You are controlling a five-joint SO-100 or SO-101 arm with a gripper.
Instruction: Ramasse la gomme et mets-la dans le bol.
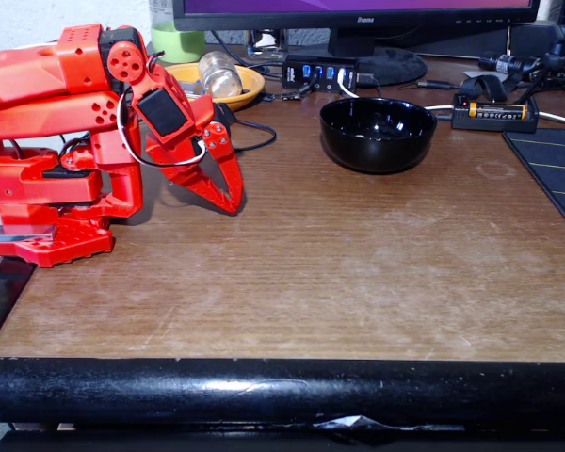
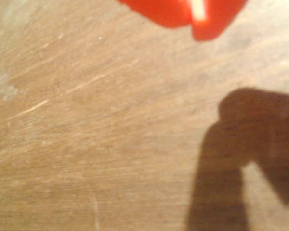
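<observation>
The red arm (image 1: 66, 104) sits folded at the left of the table (image 1: 339, 282) in the fixed view. Its gripper (image 1: 234, 202) points down, tips touching or just above the wood, near the arm's base. The two fingers meet at the tips; the jaws are closed, with nothing seen between them in this view.

The bowl (image 1: 378, 135) stands upright at the back centre of the table, well apart from the gripper and to its right in the fixed view. Its inside is glossy black with light reflections; whether the eraser lies in it cannot be told from this angle.

In the wrist view, the gripper (image 2: 198, 21) enters from the top edge as blurred red tips. A thin white streak shows between them; whether it is a gap, a glare or a held thing cannot be told. Below lies bare scratched wood, with a dark shadow at lower right.

Behind the bowl stand a monitor (image 1: 358, 14), a USB hub (image 1: 320, 72) and a battery holder (image 1: 494, 114). A yellow dish (image 1: 250, 89) holding a bulb (image 1: 220, 75) sits behind the arm.
</observation>
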